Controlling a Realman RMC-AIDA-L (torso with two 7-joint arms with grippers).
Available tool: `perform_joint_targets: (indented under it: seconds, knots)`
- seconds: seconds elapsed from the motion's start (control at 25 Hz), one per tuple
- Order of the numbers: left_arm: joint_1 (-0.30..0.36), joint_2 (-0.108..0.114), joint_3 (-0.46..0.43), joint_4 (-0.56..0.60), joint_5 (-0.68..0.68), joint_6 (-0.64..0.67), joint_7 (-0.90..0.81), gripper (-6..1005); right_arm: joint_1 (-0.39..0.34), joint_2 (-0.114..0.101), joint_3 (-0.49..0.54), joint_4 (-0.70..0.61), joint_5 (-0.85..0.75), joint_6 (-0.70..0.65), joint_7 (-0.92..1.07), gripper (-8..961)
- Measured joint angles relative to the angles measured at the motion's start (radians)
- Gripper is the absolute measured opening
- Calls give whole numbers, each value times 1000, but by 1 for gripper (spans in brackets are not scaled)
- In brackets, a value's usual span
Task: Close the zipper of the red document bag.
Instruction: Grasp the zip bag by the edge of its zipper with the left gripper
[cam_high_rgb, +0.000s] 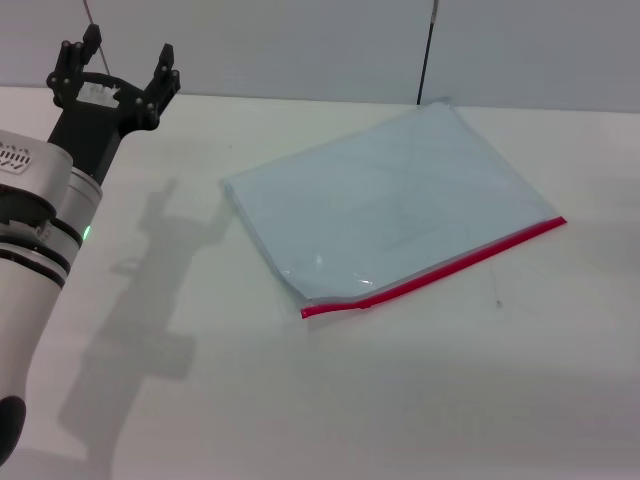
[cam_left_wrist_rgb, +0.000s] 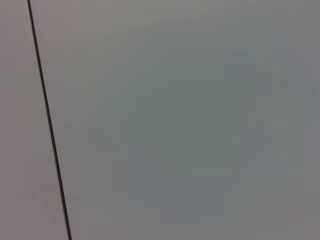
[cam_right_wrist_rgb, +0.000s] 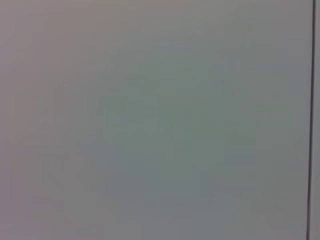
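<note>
Lying flat on the white table (cam_high_rgb: 300, 400), the translucent pale blue-grey plastic document bag (cam_high_rgb: 390, 200) sits right of centre, untouched.

Head view: its thin bright red zipper strip (cam_high_rgb: 440, 268) runs along the near edge, kinked near its left end. The black left gripper (cam_high_rgb: 120, 65) hangs raised at far left, fingers spread, well apart from the bag; its shadow falls between them. 2 dark panel seams run down the wall behind. Both wrist views: only grey wall (cam_left_wrist_rgb: 190, 125) and a dark line (cam_left_wrist_rgb: 47, 120); the right gripper is unseen.
</note>
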Motion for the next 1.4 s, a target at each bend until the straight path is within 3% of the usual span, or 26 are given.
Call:
perform_joint_targets:
  seconds: [0.56,0.88,1.12,1.4]
  knots:
    - [-4,0,0,1,-7,-8,-2,841,0,0,0,0,0,2,1,661]
    - [-20,6,35,-26,13,-34,-90,832,-3,-1,0,4,0,4,1,661]
    - [-45,31,91,-148,85,-247,-118,821,-5,-3,0,10,0,5,1,661]
    - [-56,92,81,-396,210,-627,-122,767,0,-3,0,11,0,25,1,660]
